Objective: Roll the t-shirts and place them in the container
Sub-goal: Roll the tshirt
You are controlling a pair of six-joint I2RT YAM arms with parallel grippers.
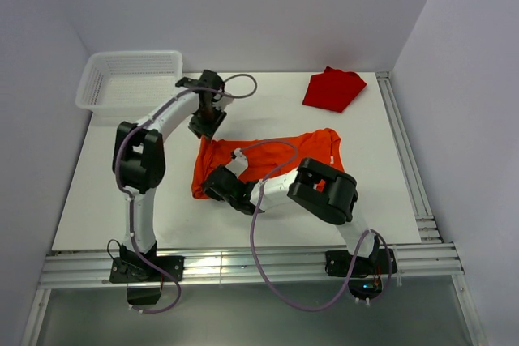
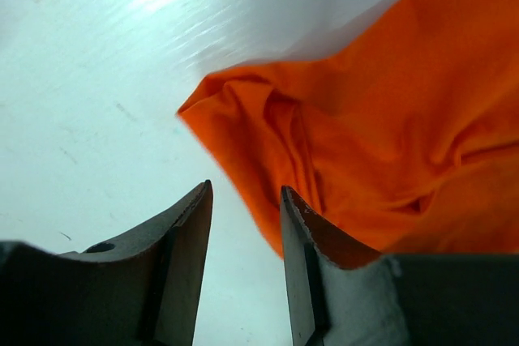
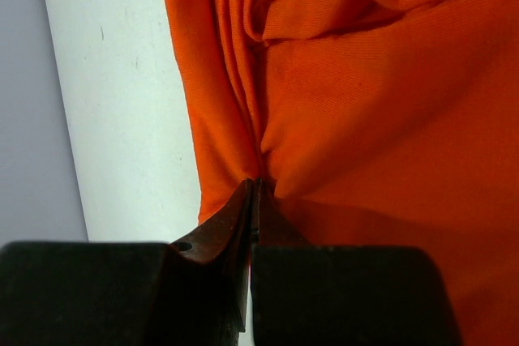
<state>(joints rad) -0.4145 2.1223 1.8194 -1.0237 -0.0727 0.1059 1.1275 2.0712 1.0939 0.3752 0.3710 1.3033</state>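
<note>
An orange t-shirt (image 1: 268, 158) lies crumpled across the middle of the white table. My right gripper (image 1: 216, 184) sits at the shirt's near left edge, shut on a fold of the orange cloth (image 3: 324, 79), with its jaws pressed together (image 3: 258, 188). My left gripper (image 1: 204, 126) hovers just above the shirt's far left corner (image 2: 243, 103), open, with only table between its fingers (image 2: 246, 224). A red t-shirt (image 1: 332, 89), folded, lies at the far right of the table.
A white mesh basket (image 1: 130, 80) stands at the far left corner. A metal rail (image 1: 405, 160) runs along the table's right edge, and walls close in on the back and both sides.
</note>
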